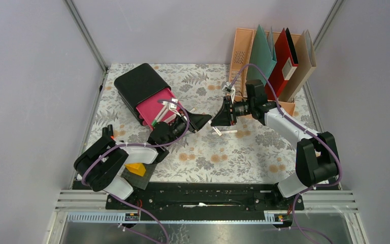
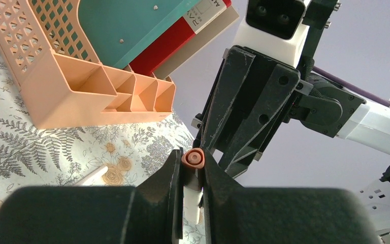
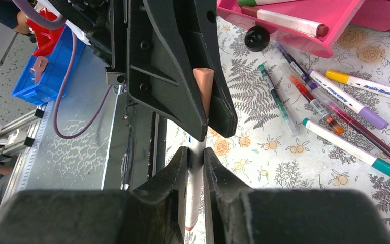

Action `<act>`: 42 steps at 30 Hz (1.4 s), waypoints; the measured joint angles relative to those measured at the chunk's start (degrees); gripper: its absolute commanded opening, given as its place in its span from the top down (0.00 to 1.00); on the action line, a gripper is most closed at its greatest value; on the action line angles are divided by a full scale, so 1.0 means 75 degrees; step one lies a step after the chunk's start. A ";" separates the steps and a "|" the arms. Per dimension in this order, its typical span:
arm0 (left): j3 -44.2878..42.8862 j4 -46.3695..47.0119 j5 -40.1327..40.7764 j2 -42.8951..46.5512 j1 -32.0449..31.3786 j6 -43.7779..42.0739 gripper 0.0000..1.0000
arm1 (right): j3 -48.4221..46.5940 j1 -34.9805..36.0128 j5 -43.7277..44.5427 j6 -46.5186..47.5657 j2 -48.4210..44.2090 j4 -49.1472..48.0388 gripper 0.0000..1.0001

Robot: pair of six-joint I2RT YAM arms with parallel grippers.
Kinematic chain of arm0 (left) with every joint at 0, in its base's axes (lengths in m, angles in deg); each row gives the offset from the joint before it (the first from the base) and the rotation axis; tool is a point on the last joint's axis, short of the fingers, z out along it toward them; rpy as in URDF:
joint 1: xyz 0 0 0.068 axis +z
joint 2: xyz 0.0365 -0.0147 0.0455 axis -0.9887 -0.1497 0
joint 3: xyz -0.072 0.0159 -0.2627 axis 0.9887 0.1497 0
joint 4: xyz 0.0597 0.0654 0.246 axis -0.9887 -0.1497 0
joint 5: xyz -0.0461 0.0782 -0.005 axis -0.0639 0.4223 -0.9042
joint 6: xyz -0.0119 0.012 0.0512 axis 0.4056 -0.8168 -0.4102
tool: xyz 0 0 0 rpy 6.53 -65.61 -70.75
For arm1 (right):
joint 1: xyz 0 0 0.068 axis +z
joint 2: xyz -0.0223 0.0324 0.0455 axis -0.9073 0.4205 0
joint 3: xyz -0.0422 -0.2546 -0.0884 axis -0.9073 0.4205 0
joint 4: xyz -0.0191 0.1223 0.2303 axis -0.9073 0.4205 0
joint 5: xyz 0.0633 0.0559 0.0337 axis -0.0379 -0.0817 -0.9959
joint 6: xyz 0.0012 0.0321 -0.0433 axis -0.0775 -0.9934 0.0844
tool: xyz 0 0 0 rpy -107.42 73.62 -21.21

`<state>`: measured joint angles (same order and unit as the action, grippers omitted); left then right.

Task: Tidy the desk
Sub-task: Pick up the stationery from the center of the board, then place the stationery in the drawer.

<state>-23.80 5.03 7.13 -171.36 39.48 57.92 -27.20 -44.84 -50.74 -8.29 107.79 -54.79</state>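
Both grippers clamp one white-barrelled plastic marker with a peach cap (image 3: 203,84) in mid-air. The left gripper (image 2: 193,165) has its fingers narrowed on the cap end. The right gripper (image 3: 196,152) has its fingers narrowed on the white barrel just behind, and the two sets of fingertips sit close together. The step in hand appears to be a transfer, or a cap seating, between the arms. Release one grip only when the other is firm. Separate along the marker's axis, not across it, so the barrel does not twist out of the pads. The desk (image 1: 223,157), a flat rectangular tabletop under pale cloth printed with grey ferns and orange flowers, lies below both sets of fingers. Ahead of the right fingers and to one side lie loose coloured markers (image 3: 330,109) and the open pink plastic drawer (image 3: 304,35) of the black drawer box (image 1: 139,84). Ahead of the left fingers stands the peach plastic file rack (image 2: 81,96). The barest cloth lies behind the fingers, toward the arm bases. A descent toward the drawer side risks sweeping pens or striking the drawer lip.
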 measured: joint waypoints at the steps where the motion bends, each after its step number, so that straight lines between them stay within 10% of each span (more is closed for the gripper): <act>1: 0.0003 -0.0055 0.0000 0.0041 0.0000 -0.0035 1.00 | 0.0000 0.0000 -0.0009 0.0000 0.0000 -0.0009 1.00; 7: 0.0000 -0.0219 0.0003 0.0172 -0.0006 -0.0189 1.00 | 0.0000 0.0003 -0.0038 0.0000 0.0000 -0.0035 0.93; 13: 0.0000 -0.0323 0.0006 0.0239 -0.0009 -0.0312 1.00 | 0.0029 0.0006 -0.0064 0.0032 0.0000 -0.0044 0.43; 18: 0.0000 -0.0822 0.0079 0.0609 -0.0009 -0.0554 1.00 | 0.0131 0.0006 -0.0003 0.0134 0.0000 -0.0032 0.22; 42: -0.4258 -1.0232 0.4089 0.2116 0.0224 -0.6076 1.00 | 0.0125 0.0006 0.0408 0.1384 -0.0117 0.1032 0.16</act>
<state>-55.73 -71.71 37.79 -155.49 41.16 12.34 -26.26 -44.80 -47.68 2.09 106.91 -47.05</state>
